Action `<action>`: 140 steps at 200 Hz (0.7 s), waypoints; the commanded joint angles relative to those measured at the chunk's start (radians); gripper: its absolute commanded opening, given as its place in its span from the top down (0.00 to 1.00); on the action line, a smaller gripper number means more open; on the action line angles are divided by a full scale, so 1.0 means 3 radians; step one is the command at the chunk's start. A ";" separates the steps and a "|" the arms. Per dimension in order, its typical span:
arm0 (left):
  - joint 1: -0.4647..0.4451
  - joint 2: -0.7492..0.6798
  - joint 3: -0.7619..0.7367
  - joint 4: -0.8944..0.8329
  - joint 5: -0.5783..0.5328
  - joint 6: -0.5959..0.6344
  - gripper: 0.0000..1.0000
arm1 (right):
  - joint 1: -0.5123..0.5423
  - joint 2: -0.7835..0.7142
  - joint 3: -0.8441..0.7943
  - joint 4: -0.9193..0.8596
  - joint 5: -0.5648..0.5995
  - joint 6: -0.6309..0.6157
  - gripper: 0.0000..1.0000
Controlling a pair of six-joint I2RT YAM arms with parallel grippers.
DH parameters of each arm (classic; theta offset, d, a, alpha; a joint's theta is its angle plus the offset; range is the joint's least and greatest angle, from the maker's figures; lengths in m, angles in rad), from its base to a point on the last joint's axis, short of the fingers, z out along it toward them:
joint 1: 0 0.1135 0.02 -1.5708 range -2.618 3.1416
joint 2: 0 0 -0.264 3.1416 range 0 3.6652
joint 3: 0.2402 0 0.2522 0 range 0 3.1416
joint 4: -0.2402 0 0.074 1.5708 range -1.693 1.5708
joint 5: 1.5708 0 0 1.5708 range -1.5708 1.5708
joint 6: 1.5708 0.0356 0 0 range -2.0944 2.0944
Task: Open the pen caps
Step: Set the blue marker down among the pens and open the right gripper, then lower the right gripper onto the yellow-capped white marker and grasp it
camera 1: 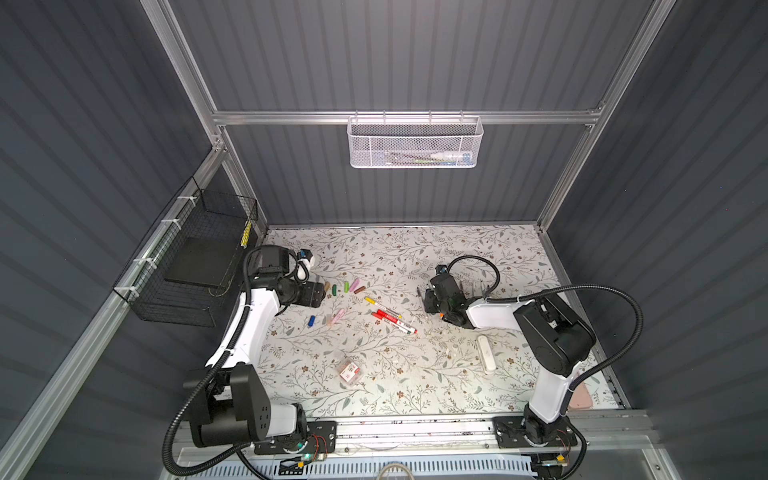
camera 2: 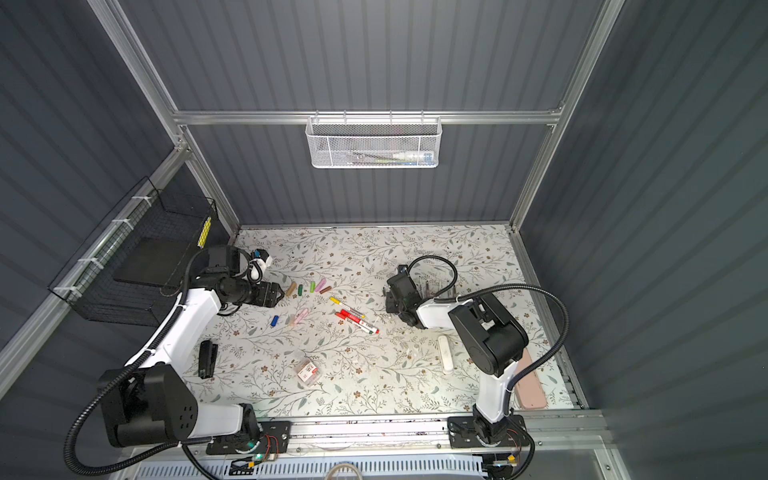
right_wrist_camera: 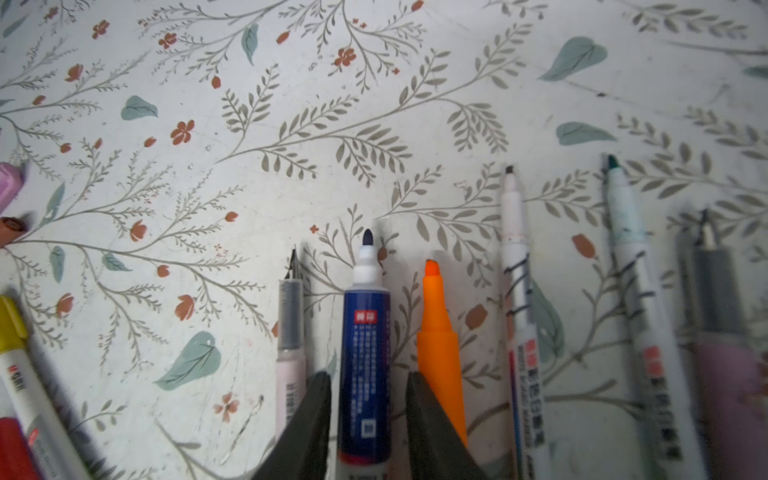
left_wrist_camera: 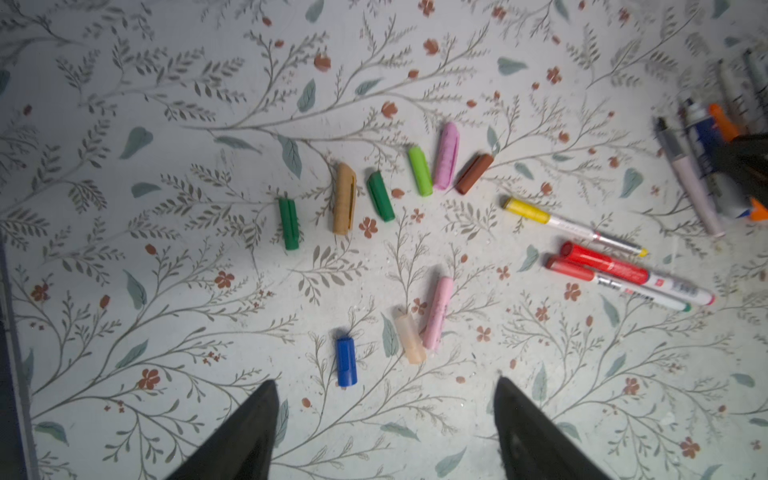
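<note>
Sorted apart: stubby plastic pen caps point(left_wrist_camera: 380, 202), nine o'clock, before gaping empty left pincer point(left_wrist_camera: 384, 380); uncapped blue marker point(right_wrist_camera: 365, 332) loose within slightly parted right pincer point(right_wrist_camera: 367, 374).

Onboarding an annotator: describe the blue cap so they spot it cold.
On the floral tabletop, find the loose caps between the left gripper and the capped pens. The blue cap ends the shorter, nearer row on the left arm's side, the only blue one.
</note>
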 commanded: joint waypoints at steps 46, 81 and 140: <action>0.0031 -0.0116 -0.0024 0.0456 0.0670 -0.0496 0.04 | 0.0024 -0.0858 0.0065 -0.0333 -0.0133 -0.0234 0.61; 0.0214 -0.0333 -0.0585 0.0771 0.0844 -0.0520 0.00 | 0.0098 -0.0643 0.0692 -0.1146 -0.0627 -0.0524 0.51; 0.0622 -0.0430 -0.0802 0.1050 0.1133 -0.0822 0.00 | 0.0224 0.0174 0.1868 -0.2190 -0.1040 -0.0860 0.47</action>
